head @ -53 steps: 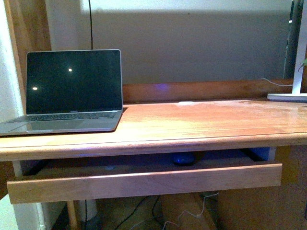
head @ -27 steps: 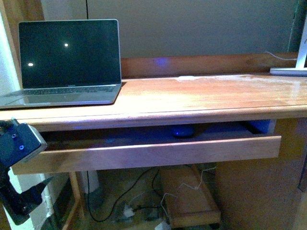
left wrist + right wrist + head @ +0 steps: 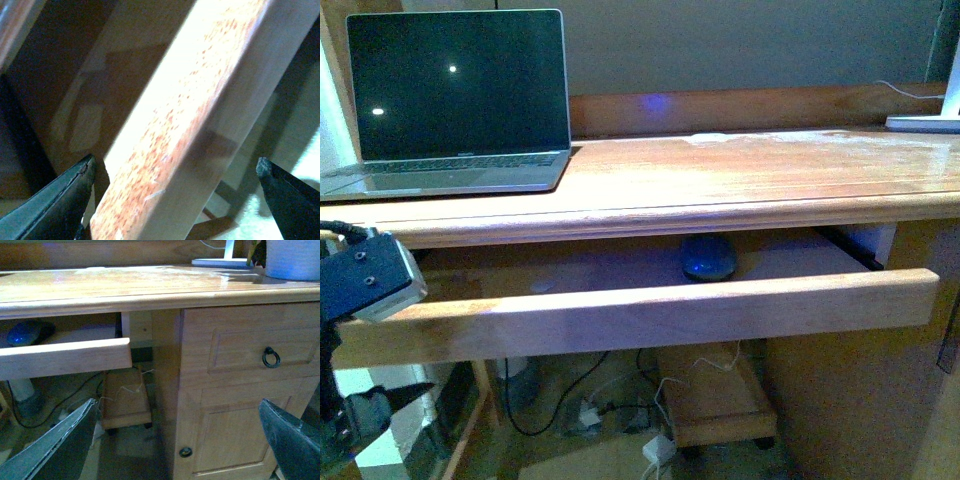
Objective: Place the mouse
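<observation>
In the front view we count one laptop (image 3: 455, 100), open with a dark screen, at the left of one desk (image 3: 740, 185). We also count one mouse (image 3: 708, 258), inside the single pulled-out drawer (image 3: 650, 315) under the desktop. The mouse is a small, domed, blue oval lying about midway along the drawer. It lies well to the right of the left gripper (image 3: 400, 345), which sits at the left end of the drawer front.

In the left wrist view, the drawer front runs slantwise between the left gripper's two dark fingertips (image 3: 70, 185). They are spread wide, one on either side of the board, and we cannot tell whether they touch it.

In the right wrist view, the right gripper (image 3: 176, 410) has its fingers wide apart and holds nothing. The mouse glows blue in the drawer, well off towards the left arm's side. Nearer this gripper, the desk's cabinet front carries one ring pull (image 3: 270, 357).
</observation>
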Controlling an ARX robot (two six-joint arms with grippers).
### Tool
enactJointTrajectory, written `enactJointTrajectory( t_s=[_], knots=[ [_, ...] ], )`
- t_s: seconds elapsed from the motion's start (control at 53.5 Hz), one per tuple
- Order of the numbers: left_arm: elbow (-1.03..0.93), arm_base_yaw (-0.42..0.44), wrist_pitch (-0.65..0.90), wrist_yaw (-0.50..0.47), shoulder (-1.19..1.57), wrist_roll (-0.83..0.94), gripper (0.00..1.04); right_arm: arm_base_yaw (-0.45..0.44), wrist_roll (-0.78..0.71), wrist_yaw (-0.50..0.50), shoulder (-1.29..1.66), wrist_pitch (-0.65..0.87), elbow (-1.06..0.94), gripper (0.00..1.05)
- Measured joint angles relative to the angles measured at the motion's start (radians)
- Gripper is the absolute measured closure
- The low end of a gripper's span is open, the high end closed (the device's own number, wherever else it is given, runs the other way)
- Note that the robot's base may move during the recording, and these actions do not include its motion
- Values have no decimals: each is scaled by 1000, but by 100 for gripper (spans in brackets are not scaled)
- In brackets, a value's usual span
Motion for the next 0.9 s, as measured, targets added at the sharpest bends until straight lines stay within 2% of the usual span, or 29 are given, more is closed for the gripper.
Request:
enactJointTrajectory(
  t_s=[0.15,0.224,0.374,0.412,0.524,0.58,0.655,0.711,0.842,0.898],
  knots=[
    [-155,-10,-70,152,-156,-6,8,0,0,-1,0,0,0,7],
    [-258,-28,-92,214,-272,-67,8,0,0,-1,0,0,0,7],
    [-377,-65,-66,199,-453,-280,8,0,0,-1,0,0,0,7],
    [-406,-78,-24,143,-505,-413,8,0,0,-1,0,0,0,7],
    [-452,-93,42,38,-598,-617,8,0,0,-1,0,0,0,7],
    [-454,-99,39,-78,-664,-741,8,0,0,-1,0,0,0,7],
    [-454,-101,22,-240,-760,-832,8,0,0,0,0,0,0,7],
    [-456,-105,-8,-320,-838,-888,8,0,0,1,0,0,0,7],
    [-463,-119,-18,-366,-949,-961,8,0,0,-1,0,0,0,7],
    [-523,-136,143,-491,-946,-993,19,0,0,-1,0,0,0,7]
  ],
)
